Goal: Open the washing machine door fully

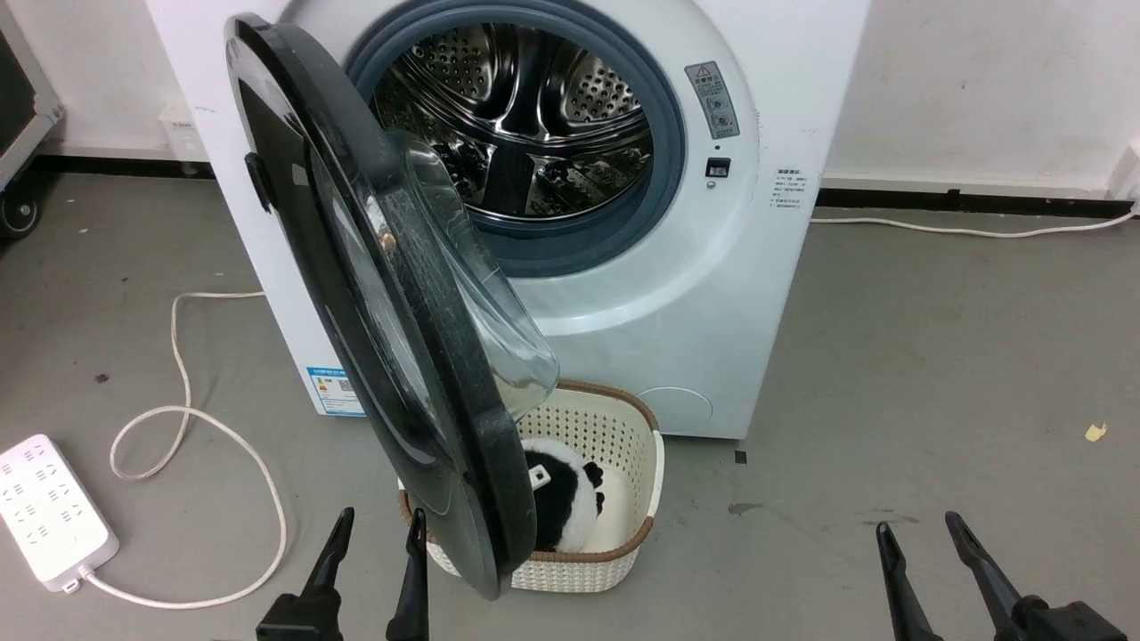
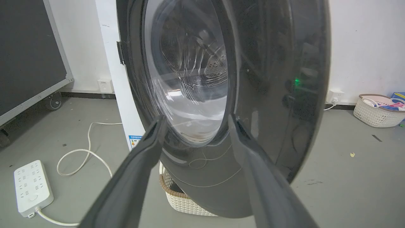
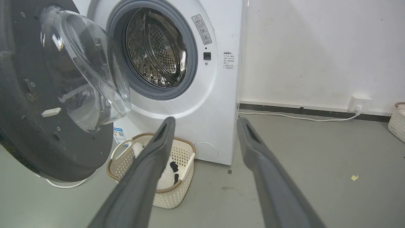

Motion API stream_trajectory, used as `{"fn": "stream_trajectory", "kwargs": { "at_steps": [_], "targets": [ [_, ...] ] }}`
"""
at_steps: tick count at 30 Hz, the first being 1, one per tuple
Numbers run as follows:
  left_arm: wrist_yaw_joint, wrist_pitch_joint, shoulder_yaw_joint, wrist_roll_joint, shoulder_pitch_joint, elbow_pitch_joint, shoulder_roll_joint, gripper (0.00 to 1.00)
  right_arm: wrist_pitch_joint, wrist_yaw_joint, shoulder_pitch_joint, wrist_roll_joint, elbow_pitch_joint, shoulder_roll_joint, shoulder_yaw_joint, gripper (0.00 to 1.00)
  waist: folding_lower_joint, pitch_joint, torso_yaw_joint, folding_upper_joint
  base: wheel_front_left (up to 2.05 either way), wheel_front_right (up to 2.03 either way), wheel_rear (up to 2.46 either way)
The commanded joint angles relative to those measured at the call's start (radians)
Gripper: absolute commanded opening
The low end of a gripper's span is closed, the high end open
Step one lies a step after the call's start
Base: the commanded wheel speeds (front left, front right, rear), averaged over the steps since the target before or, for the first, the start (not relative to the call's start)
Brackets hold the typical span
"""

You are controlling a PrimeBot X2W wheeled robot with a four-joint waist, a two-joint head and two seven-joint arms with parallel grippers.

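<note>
A cream woven basket (image 1: 570,570) stands on the grey floor (image 1: 935,356). Well to its left lies a white power strip (image 1: 49,512), its cable (image 1: 181,356) looping over the floor between them. Behind the basket runs a white wall (image 1: 980,80) with black skirting (image 1: 971,200) — a yellowish scrap (image 1: 1095,432) lies far to the basket's right. The light is even, the shadows soft.

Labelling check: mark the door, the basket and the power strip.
door (image 1: 383,303), head view, middle of the panel
basket (image 1: 597,432), head view, inner back wall
power strip (image 1: 49,507), head view, top face
</note>
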Motion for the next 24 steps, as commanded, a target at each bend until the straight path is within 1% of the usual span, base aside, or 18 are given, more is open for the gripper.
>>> {"fn": "stream_trajectory", "kwargs": {
  "at_steps": [1,2,3,6,9,13,16,20,24],
  "targets": [
    [0.002,-0.005,0.000,0.000,-0.004,-0.001,0.001,0.91,-0.007,0.001,0.012,0.003,0.001,0.006,0.000,1.00,0.0000,-0.001,-0.001,0.0000,0.00,0.00,0.00],
    [0.003,-0.005,0.001,-0.001,-0.004,-0.002,0.001,0.42,-0.007,0.001,0.012,0.006,0.000,0.007,0.000,1.00,0.0000,-0.001,-0.002,0.0000,0.00,0.00,0.00],
    [0.003,-0.005,0.002,-0.003,-0.005,-0.006,0.001,0.00,-0.007,0.001,0.010,0.009,0.000,0.007,0.002,1.00,0.0000,-0.002,-0.003,0.0000,0.00,0.00,0.00],
    [0.003,-0.005,0.007,-0.004,-0.009,-0.017,0.001,0.00,-0.007,0.001,0.009,0.011,-0.002,0.007,0.005,1.00,0.0000,-0.003,-0.004,0.0000,0.00,0.00,0.00],
    [0.006,-0.005,0.029,0.001,-0.025,-0.064,0.001,0.00,-0.007,0.001,0.009,0.014,-0.005,0.007,0.005,1.00,0.0000,-0.003,-0.002,0.0000,0.00,0.00,0.00],
    [0.042,-0.005,0.075,-0.032,-0.054,-0.189,0.001,0.00,-0.005,0.001,0.010,0.018,-0.009,0.007,0.005,1.00,0.0000,-0.002,0.001,0.0000,0.00,0.00,0.00],
    [0.057,-0.005,0.111,-0.042,-0.093,-0.299,0.001,0.00,-0.004,0.001,0.009,0.022,-0.011,0.007,0.006,1.00,0.0000,0.000,0.002,0.0000,0.00,0.00,0.00],
    [0.054,-0.005,0.143,-0.029,-0.158,-0.439,0.001,0.00,-0.003,0.001,0.004,0.030,-0.011,0.007,0.008,1.00,0.0000,0.004,0.000,0.0000,0.00,0.00,0.00],
    [0.040,-0.005,0.141,-0.018,-0.216,-0.528,0.005,0.00,-0.004,0.001,-0.003,0.039,-0.006,0.007,0.010,1.00,0.0000,0.005,-0.008,0.0000,0.00,0.00,0.00]
  ]
}}
